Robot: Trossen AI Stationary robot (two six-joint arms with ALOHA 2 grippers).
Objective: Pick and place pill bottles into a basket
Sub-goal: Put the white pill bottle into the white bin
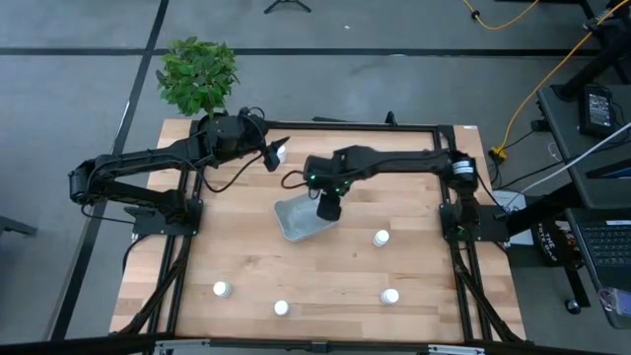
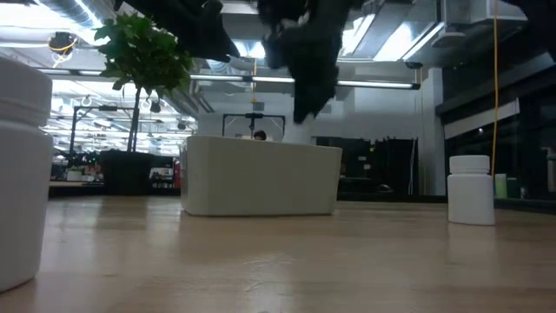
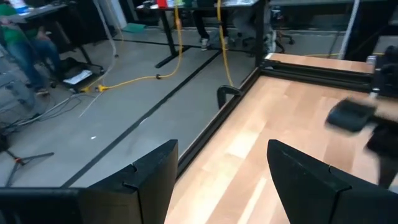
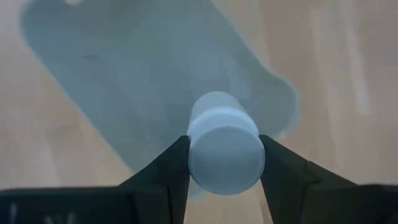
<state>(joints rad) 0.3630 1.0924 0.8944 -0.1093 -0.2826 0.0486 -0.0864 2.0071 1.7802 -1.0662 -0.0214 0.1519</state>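
Four pill bottles stand loose on the near part of the desk [image 1: 246, 266]: one [image 1: 221, 289] at the near left, one [image 1: 281, 308] beside it, one [image 1: 390, 296] at the near right, one [image 1: 381, 237] a little farther back; past them the right gripper [image 4: 222, 163] hangs over the basket [image 1: 299, 217], pinching a white bottle [image 4: 222, 146] between its fingers; farther off the left gripper [image 3: 221, 171] is raised near the desk's far edge, fingers parted; whether it holds anything I cannot tell; the potted plant [image 1: 197, 74] sits beyond.
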